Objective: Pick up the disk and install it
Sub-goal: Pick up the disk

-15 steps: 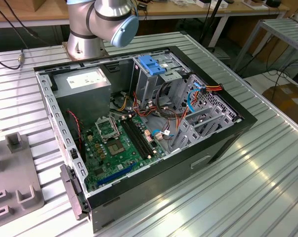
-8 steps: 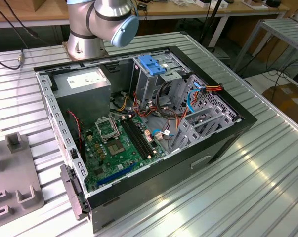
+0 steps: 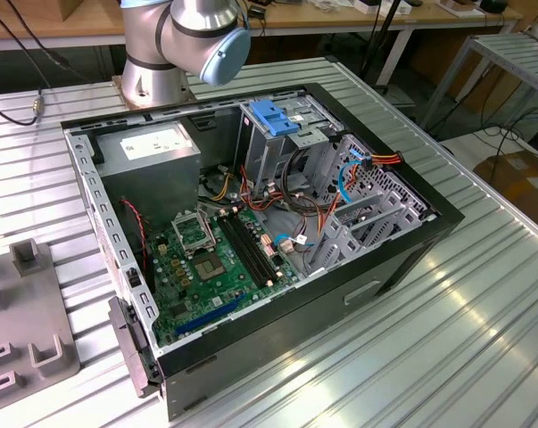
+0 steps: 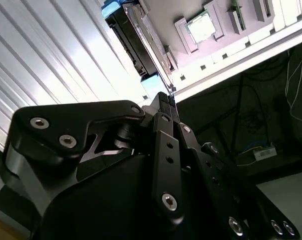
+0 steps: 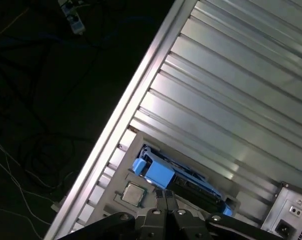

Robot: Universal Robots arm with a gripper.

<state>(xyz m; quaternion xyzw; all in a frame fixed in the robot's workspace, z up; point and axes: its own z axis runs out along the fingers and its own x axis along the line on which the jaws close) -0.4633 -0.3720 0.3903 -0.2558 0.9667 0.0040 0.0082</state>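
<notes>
A ribbed metal desk (image 3: 411, 339) carries an open computer case (image 3: 376, 285) lying on its side. In the exterior view the case shows a green circuit board (image 3: 206, 267), a grey power supply box (image 3: 153, 152) with a white label, a blue-topped drive cage (image 3: 273, 116) and bundles of coloured cables (image 3: 300, 209). The silver arm (image 3: 188, 40) rises from the desk behind the case, and a grey holder plate (image 3: 23, 330) sits on the desk at the exterior view's left, apart from the case. In both wrist views the black gripper (image 5: 166, 194) (image 4: 163, 97) points down at that holder plate (image 5: 121, 170) (image 4: 226, 35). Its two fingers (image 5: 162, 201) (image 4: 160, 105) are pressed close together with nothing between them. The disk (image 5: 186, 182) (image 4: 133, 45) stands on its long edge in the holder plate, a dark slab with blue plastic rails at its ends. It is just beyond the fingertips and not gripped. A small square processor chip (image 5: 133, 193) (image 4: 201, 26) lies flat in a recess of the same plate, beside the disk. In the first wrist view a corner of the computer case (image 5: 291, 212) with a socket shows near the disk, and dark floor with loose cables (image 5: 30, 150) lies past the desk edge.
</notes>
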